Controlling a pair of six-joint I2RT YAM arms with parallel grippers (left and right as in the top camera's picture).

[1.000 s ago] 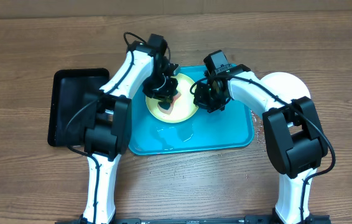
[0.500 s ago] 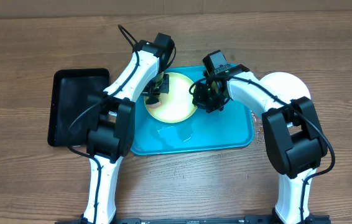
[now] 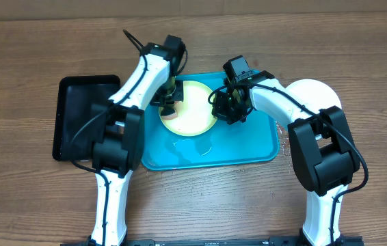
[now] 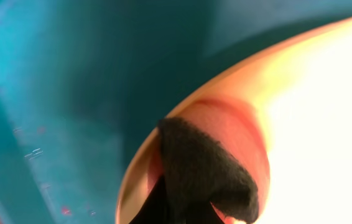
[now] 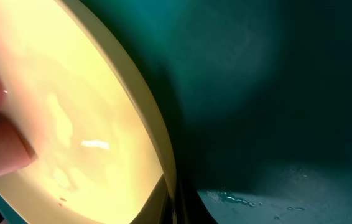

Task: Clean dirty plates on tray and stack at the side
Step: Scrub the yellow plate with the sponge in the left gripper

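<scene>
The yellow-green plate lies on the turquoise tray. My left gripper is at the plate's left rim, shut on a pink sponge with a dark fuzzy pad that presses on the plate. My right gripper is shut on the plate's right rim; the rim runs between its fingers. The white plate lies on the table to the right of the tray, partly under the right arm. The light blue plate is not in view.
A black tray lies on the table left of the turquoise tray. Water films the turquoise tray in front of the plate and shows in the right wrist view. Wooden table all round.
My left gripper has moved with the sponge from the plate's middle to its left rim. The red patch seen beside it on the plate no longer shows. The right gripper has not moved.
</scene>
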